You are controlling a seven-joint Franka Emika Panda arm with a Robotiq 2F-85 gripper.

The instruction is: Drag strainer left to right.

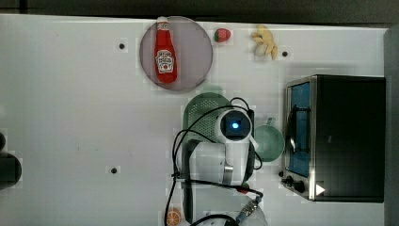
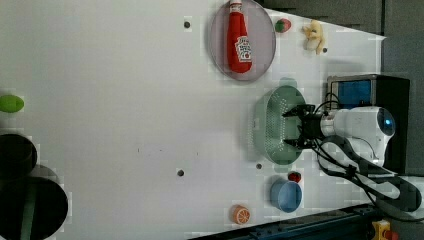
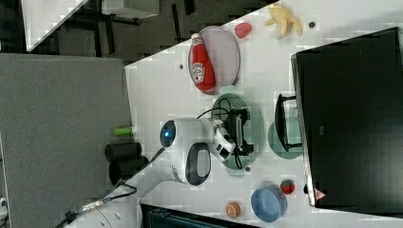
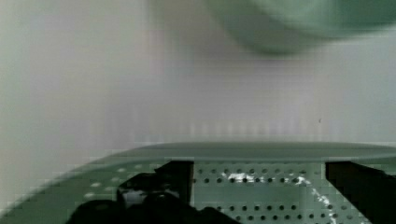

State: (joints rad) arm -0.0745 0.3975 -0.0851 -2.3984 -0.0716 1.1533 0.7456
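The strainer [image 1: 200, 110] is a pale mint-green oval colander with a dotted centre, lying on the white table [image 1: 70, 117] below the plate in the top view. My arm covers its right half there. In the left view my gripper [image 2: 287, 129] is open and lowered into the strainer [image 2: 267, 125], its two black fingers spread along the bowl's length. The wrist view has both fingertips [image 4: 177, 175] just inside the rim [image 4: 261, 151] over the perforated floor, with nothing between them. In the right view, the gripper [image 3: 248, 132] stands over the strainer [image 3: 221, 105].
A round green cup [image 1: 269, 142] sits between the strainer and the toaster oven [image 1: 343, 136] at the top view's right. A ketchup bottle [image 1: 165, 52] lies on a grey plate [image 1: 197, 47]. A blue cup [image 2: 286, 195], a small red fruit [image 2: 294, 176] and an orange slice [image 2: 241, 214] lie near the arm's base.
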